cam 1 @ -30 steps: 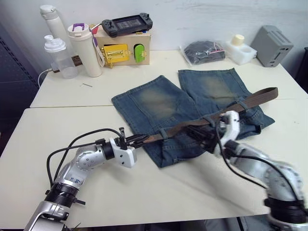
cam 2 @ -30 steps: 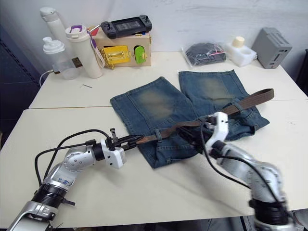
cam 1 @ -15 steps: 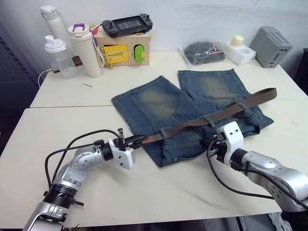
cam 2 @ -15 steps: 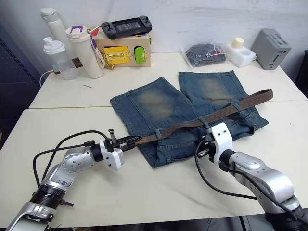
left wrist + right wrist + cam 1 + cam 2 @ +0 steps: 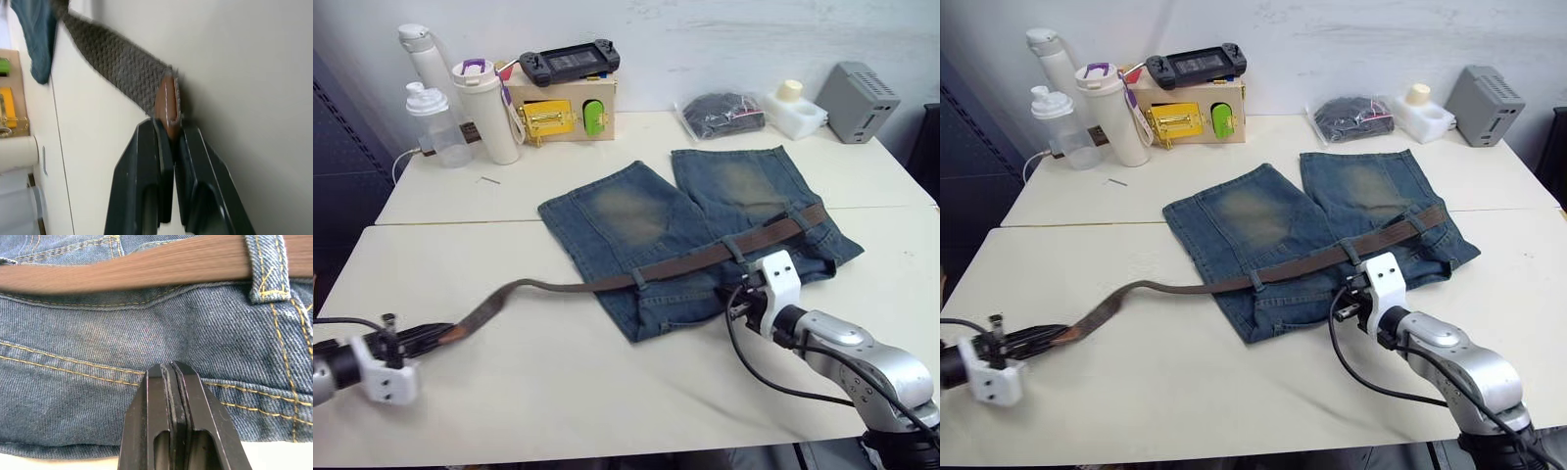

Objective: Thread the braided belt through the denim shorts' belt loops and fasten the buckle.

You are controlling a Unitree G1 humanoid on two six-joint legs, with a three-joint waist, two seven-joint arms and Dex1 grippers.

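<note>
Careful: your left hand (image 5: 168,147) is clamped on the braided belt (image 5: 685,262) tip, belt running through the denim shorts (image 5: 695,220) loops; right hand (image 5: 172,377) pressed together on a thin pinch of the denim. Overpulling could drag the shorts.

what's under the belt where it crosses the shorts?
The belt lies on the waistband of the shorts, passing under belt loops. The denim right beneath the strap is covered. Its free end runs over bare table to the left fingers.
</note>
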